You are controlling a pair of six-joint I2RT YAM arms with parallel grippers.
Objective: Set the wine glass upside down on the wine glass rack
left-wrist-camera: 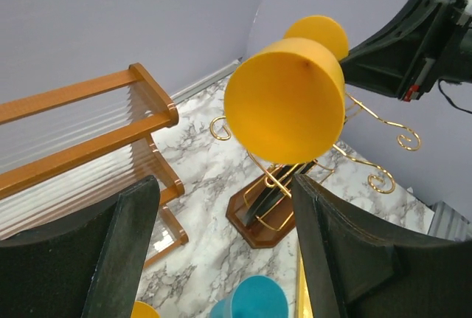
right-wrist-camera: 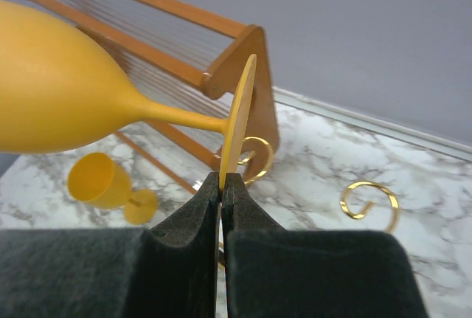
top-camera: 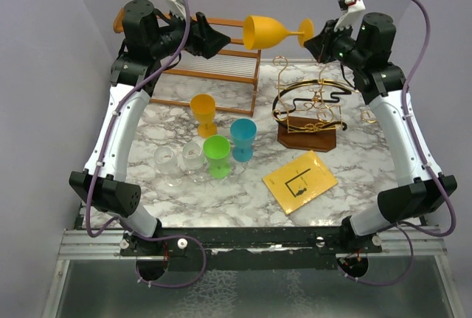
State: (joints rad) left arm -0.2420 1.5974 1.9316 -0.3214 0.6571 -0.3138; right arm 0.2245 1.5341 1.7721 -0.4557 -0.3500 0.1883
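Wine glass (top-camera: 269, 32): orange-yellow, held level in the air over the back of the marble worktop (top-camera: 354, 152), bowl toward the left arm, foot toward the right arm.
Right gripper (right-wrist-camera: 221, 178): pinched tight on the rim of the glass's foot.
Left gripper (left-wrist-camera: 225, 181): spread wide and holding nothing; the bowl's mouth faces it just beyond the fingertips, not touching.
Wine glass rack (top-camera: 310, 108): upright on the worktop right of centre, below the glass and apart from it.
Wooden slatted shelf (top-camera: 221, 63): back left.
Other cups: yellow goblet (top-camera: 203, 109), green cup (top-camera: 216, 154), blue cup (top-camera: 243, 138), all left of the rack.
Yellow card (top-camera: 299, 180): flat, in front of the rack.
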